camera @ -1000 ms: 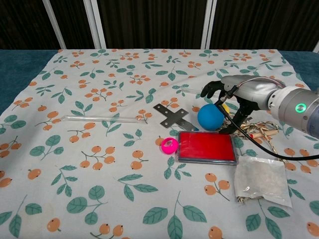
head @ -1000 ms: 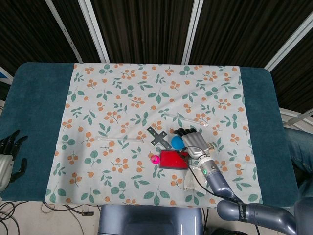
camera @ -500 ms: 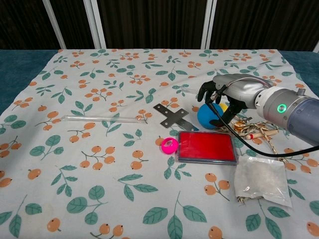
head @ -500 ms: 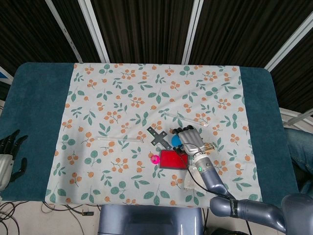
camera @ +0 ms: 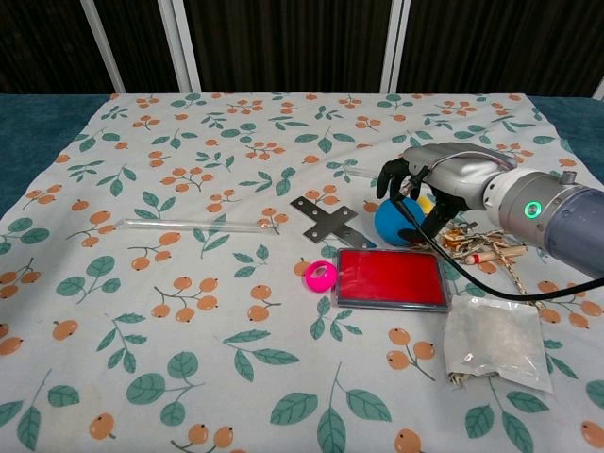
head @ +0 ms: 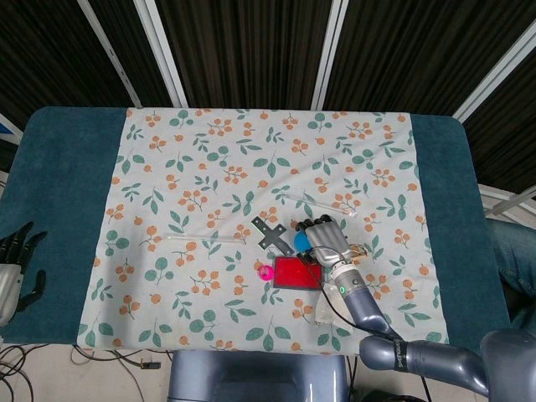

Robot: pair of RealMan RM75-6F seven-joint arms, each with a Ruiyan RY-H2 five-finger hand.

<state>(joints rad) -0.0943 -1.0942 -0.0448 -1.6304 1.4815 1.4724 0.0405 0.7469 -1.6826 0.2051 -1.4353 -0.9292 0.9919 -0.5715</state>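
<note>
My right hand (camera: pixel 442 177) (head: pixel 327 239) arches over a blue ball (camera: pixel 390 225) (head: pixel 299 244) right of the cloth's centre. Its fingers curl over the ball's top and far side, and the thumb presses its right side; the ball still rests on the cloth. A small yellow object (camera: pixel 427 202) peeks out behind the ball under the palm. My left hand (head: pixel 15 266) lies off the cloth at the table's left edge with fingers spread, holding nothing; only the head view shows it.
A red flat case (camera: pixel 391 278) lies just in front of the ball, with a pink ring (camera: pixel 321 275) to its left. A metal cross bracket (camera: pixel 326 219), a glass tube (camera: pixel 189 226), wooden pegs with twine (camera: pixel 483 251) and a small plastic bag (camera: pixel 495 342) lie around.
My right hand has shifted left over the blue ball and its fingers have curled down around it. The left hand is still.
</note>
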